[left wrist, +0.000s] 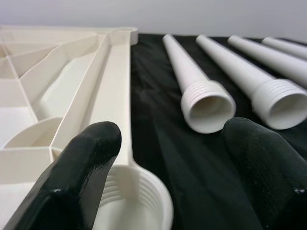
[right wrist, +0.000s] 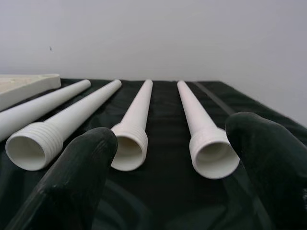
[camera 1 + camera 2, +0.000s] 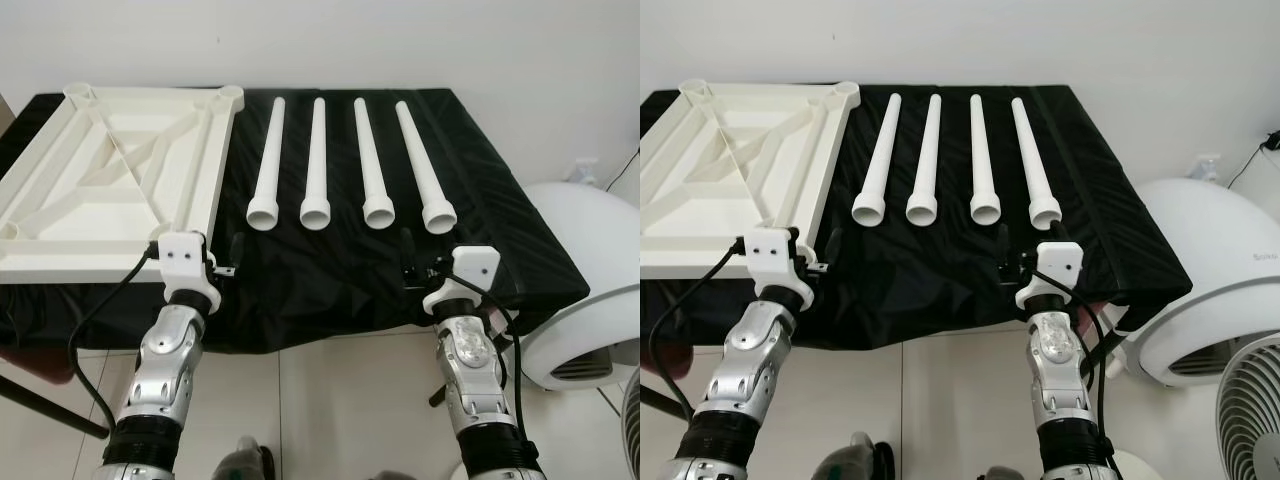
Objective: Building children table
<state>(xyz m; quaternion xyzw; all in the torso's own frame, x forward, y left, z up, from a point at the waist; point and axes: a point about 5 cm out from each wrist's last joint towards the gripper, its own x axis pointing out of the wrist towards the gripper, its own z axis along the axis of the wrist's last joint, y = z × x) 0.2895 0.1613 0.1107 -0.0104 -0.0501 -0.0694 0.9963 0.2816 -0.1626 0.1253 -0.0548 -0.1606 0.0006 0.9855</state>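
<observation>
On the black-draped tabletop (image 3: pixel 330 290), the upturned white children's table top (image 3: pixel 110 180) lies at the left with its ribbed underside and corner sockets facing up, and the left end effector (image 3: pixel 225 262) hovers at its near right corner with its fingers (image 1: pixel 81 167) spread apart and empty. To the right, four tapered white table legs (image 3: pixel 318 165) lie side by side, apart from one another, threaded ends toward the robot. The right end effector (image 3: pixel 415 262) hangs just short of the rightmost leg (image 2: pixel 201 129), fingers likewise apart, beside a white rounded appliance (image 3: pixel 590 290) on the floor.

Home room: tiled floor (image 3: pixel 330 400), fan (image 3: pixel 1250 410)
</observation>
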